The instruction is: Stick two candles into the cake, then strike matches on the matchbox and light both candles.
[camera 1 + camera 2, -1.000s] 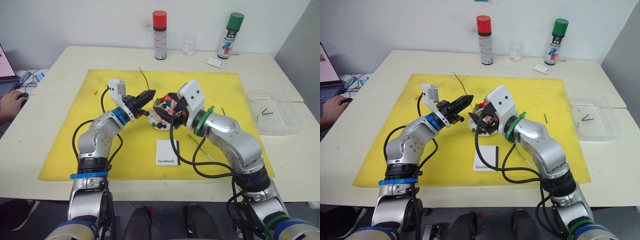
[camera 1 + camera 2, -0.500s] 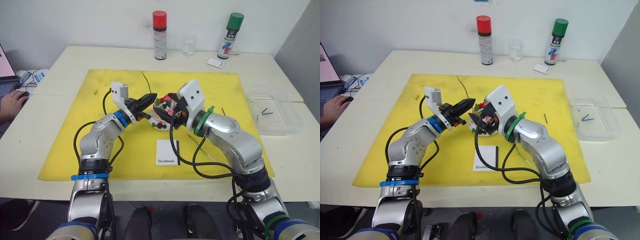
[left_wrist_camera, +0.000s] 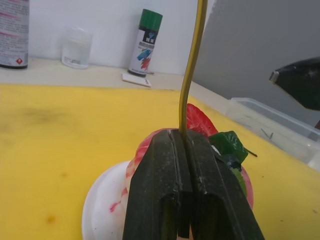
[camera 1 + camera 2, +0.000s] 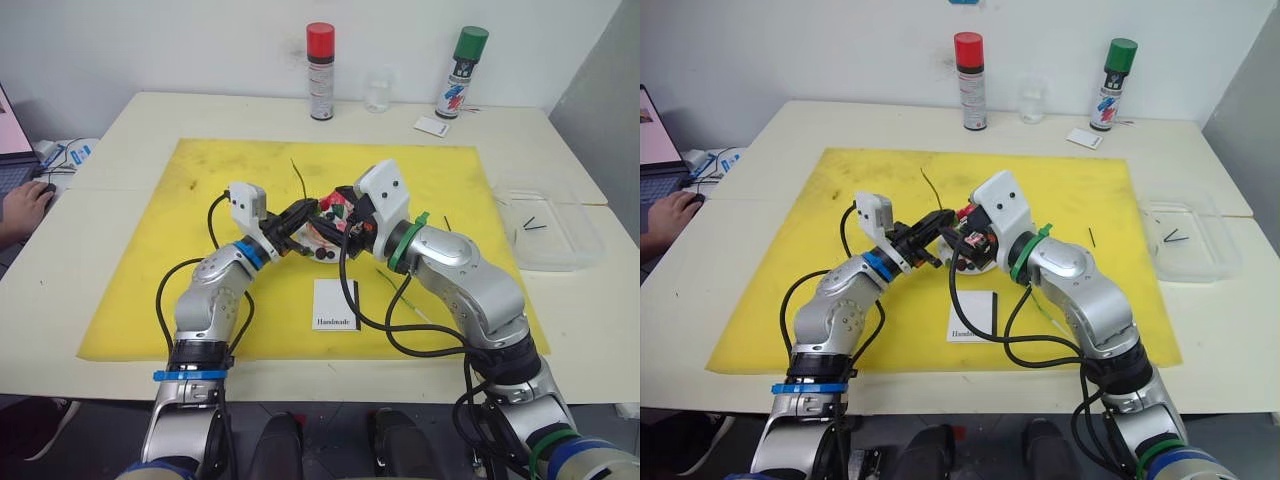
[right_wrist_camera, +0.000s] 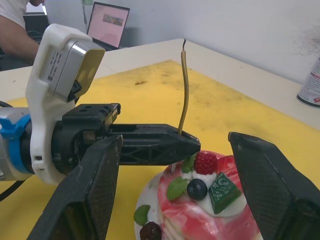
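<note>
The small pink cake (image 5: 205, 200), topped with a strawberry, sits on a white plate (image 3: 105, 195) in the middle of the yellow mat (image 4: 200, 200). My left gripper (image 4: 305, 212) is shut on a long thin green candle (image 3: 192, 65) that stands nearly upright at the cake's left side. Its lower part shows below the fingers, reaching into the cake. My right gripper (image 5: 175, 137) is open, with one finger on each side of the cake, on the cake's right. A second candle (image 4: 415, 308) lies on the mat right of the matchbox (image 4: 335, 304). One match (image 4: 446, 222) lies on the mat.
A clear tray (image 4: 575, 245) at the right holds two more matches (image 4: 535, 225). Red-capped (image 4: 319, 70) and green-capped (image 4: 460, 72) spray cans, a glass (image 4: 377, 88) and a white card (image 4: 431, 125) stand at the back. A person's hand (image 4: 20, 205) rests at the far left.
My left gripper has come down and to the right with the candle, from beside the cake to just over it. The right arm has stayed put.
</note>
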